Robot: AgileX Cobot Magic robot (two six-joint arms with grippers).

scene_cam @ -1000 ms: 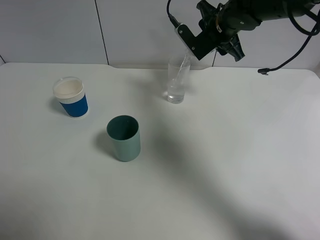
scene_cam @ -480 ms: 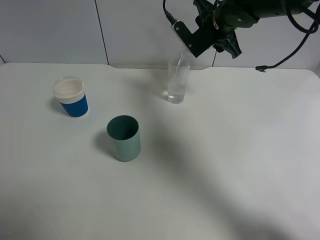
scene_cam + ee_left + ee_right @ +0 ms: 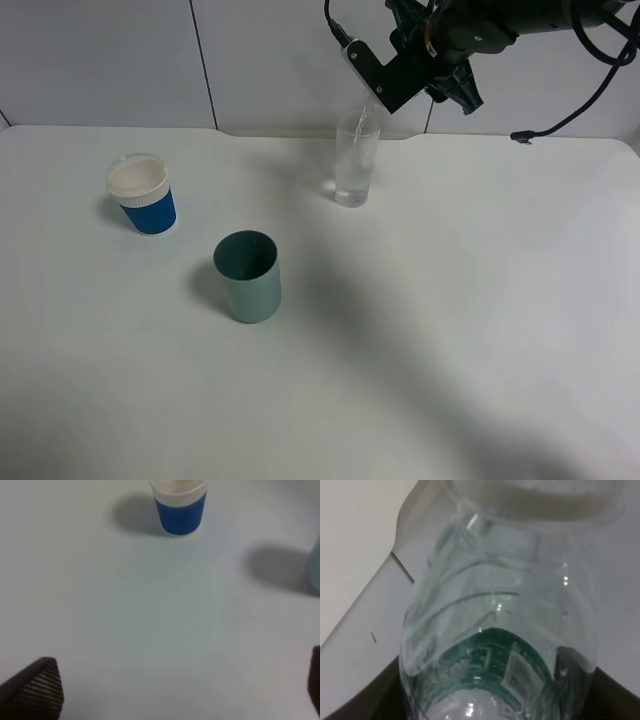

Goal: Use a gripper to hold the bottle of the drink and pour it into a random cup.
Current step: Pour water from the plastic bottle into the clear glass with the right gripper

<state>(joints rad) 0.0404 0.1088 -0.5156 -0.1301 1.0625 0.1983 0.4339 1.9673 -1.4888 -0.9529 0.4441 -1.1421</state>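
High at the back right, my right gripper is shut on the bottle of the drink, which is tilted neck-down over the cup, a tall clear glass with a little liquid at its bottom. The right wrist view is filled by the clear bottle with its green label; dark fingers flank it, and the glass rim lies just beyond the neck. In the left wrist view, my left gripper is open over bare table, with nothing between its fingertips. The left arm is out of the exterior view.
A blue-and-white paper cup stands at the left, also in the left wrist view. A teal-green cup stands nearer the middle front. A black cable hangs from my right arm at the back right.
The right gripper with the bottle rose slightly and shifted a little left above the glass, then held still. The cups have not moved.
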